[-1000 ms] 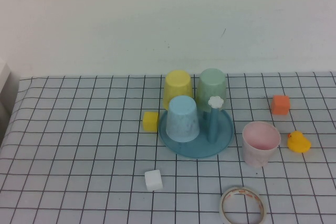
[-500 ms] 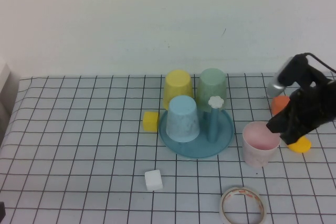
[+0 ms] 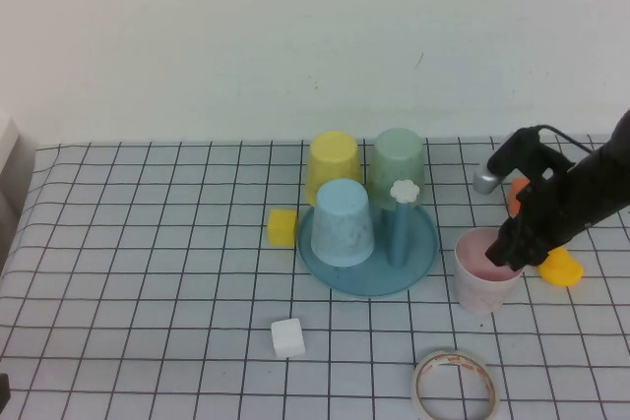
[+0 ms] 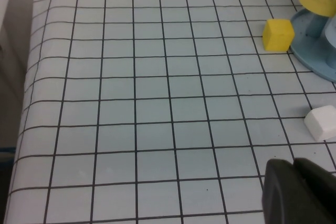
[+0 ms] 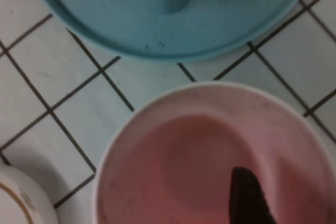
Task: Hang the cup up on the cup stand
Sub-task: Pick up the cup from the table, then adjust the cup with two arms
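Your right gripper [image 3: 509, 253] was at the pink cup [image 3: 486, 270], at the rim on its 3 o'clock side, with the arm reaching in from the right edge of the table [image 3: 148, 292]. In the right wrist view one dark finger [image 5: 249, 198] was down inside the cup [image 5: 210, 156], near the wall. The other finger was not visible, so you could not tell from the pictures how wide the jaws stood or whether they pinched the rim.

The cup stood upright on the table, mouth up, just beside the stand [image 3: 369, 243] at the stand's 4 o'clock, not touching it. The stand already carried three cups upside down: a blue cup [image 3: 343, 221] at the front, a yellow cup [image 3: 332, 166] and a green cup [image 3: 397, 164] behind. The peg with the white flower knob [image 3: 404, 191] was free.

Your left gripper [image 4: 296, 192] was high over the table at the near left, fingers pressed together, holding nothing. A white cube [image 4: 321, 123] and a yellow cube [image 4: 277, 34] lay ahead of it.

A duck [image 3: 561, 268] was at the cup's 3 o'clock, and a tape roll [image 3: 455, 387] at its 6 o'clock.
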Tool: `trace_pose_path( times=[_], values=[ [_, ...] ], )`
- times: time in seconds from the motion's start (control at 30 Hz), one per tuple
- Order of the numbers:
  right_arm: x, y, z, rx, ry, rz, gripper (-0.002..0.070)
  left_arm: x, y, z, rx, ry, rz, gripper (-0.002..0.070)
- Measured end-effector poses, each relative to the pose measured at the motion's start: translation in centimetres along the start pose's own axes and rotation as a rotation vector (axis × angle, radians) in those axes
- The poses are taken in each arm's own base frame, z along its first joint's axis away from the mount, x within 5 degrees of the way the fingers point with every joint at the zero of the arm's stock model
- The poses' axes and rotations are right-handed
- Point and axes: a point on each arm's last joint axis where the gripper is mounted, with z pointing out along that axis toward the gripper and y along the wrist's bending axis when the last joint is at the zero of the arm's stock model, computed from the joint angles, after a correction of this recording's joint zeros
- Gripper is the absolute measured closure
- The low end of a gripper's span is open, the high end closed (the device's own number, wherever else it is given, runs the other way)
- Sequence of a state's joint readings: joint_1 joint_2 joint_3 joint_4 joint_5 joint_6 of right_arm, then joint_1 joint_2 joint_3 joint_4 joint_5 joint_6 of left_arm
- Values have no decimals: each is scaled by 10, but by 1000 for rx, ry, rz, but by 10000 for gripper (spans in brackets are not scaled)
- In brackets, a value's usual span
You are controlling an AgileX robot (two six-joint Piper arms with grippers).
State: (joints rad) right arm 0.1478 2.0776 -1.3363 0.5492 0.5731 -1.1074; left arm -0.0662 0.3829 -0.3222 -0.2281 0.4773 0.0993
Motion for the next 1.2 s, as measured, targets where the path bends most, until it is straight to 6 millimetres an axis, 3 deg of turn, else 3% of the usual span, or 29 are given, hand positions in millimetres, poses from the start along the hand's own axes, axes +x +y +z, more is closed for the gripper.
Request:
trace_pose_path(
  times=[0.2, 0.3, 0.43, 0.57, 0.8, 1.0, 1.2],
  values=[
    [8, -1, 17, -19, 32, 36, 361, -1, 0, 0, -1, -11, 0, 676],
    [8, -1, 17, -23, 34, 40, 435, -1, 0, 0, -2, -15, 0, 676],
    [9, 1, 16, -46, 45, 40, 613, -2, 0, 0, -2, -17, 0, 676],
    [7, 5, 7, -67, 59, 15, 648, -2, 0, 0, -2, -20, 1, 676],
    [-11, 13, -46, -26, 5, -62, 649, -2, 0, 0, -2, -24, 1, 676],
    [-31, 26, -112, 65, -123, -113, 649, -3, 2, 0, -26, -32, 43, 676],
    [-56, 55, -187, 96, -434, -167, 649, -25, 4, -4, -60, -279, 82, 676]
  ],
)
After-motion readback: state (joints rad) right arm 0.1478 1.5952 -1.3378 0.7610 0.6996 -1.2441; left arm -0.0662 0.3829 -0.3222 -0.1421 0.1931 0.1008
